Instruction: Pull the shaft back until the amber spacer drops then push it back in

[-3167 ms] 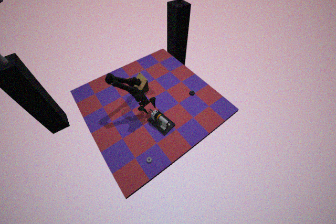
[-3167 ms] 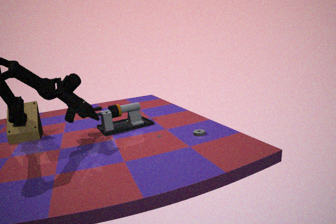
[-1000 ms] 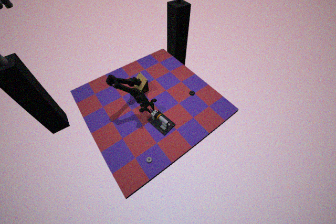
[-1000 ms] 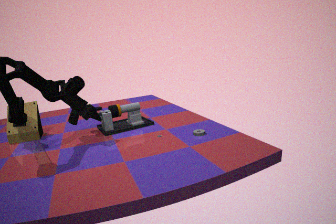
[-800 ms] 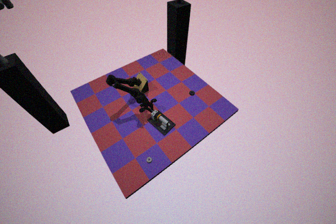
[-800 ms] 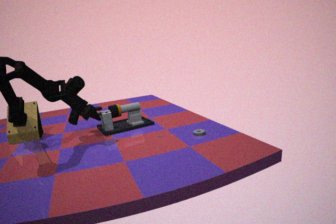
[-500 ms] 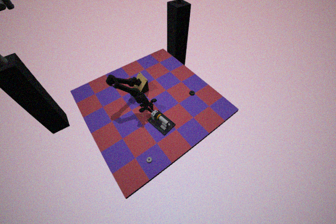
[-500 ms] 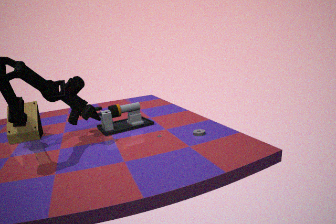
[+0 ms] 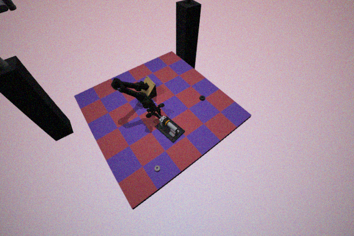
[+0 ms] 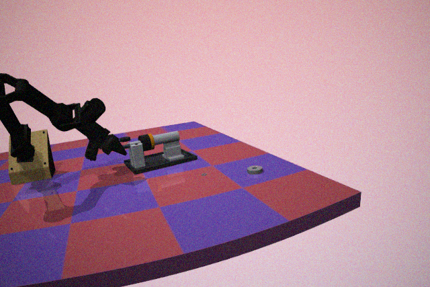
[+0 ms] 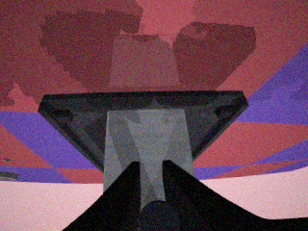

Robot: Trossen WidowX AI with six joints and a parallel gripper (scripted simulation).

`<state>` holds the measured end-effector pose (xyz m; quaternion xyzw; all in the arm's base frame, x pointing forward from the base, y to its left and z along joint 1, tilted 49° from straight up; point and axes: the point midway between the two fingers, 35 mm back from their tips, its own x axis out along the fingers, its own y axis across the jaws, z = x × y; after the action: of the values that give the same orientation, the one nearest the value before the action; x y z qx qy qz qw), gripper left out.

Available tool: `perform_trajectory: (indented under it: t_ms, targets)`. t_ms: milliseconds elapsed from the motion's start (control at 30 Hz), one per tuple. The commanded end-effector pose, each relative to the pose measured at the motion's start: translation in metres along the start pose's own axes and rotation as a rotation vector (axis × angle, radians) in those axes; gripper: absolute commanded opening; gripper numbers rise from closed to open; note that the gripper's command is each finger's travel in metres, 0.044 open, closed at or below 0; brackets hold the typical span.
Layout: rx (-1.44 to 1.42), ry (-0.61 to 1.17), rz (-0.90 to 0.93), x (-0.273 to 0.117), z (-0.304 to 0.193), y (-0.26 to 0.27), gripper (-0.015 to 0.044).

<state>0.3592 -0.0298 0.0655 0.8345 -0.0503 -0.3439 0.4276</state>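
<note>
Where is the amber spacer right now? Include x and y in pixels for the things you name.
In the exterior view, the amber spacer (image 9: 167,122) (image 10: 151,141) sits between the black spacer section (image 10: 144,142) on its left and the grey housing block (image 9: 172,126) (image 10: 166,137) on its right.

pale ring (image 9: 156,167) (image 10: 254,169): flat, blue square | dark ring (image 9: 202,98): well apart | two black pillars (image 9: 187,30) (image 9: 34,101): beyond tabletop
</note>
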Motion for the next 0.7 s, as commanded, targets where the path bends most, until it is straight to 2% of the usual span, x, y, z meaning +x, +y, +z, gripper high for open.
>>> perform_trajectory:
  t_ms: [0,667]
  targets:
    - [-0.006,-0.001,-0.001,-0.0035,0.0038,-0.0006,0.0]
    - [-0.006,-0.001,-0.001,-0.0068,0.0072,-0.0006,0.0]
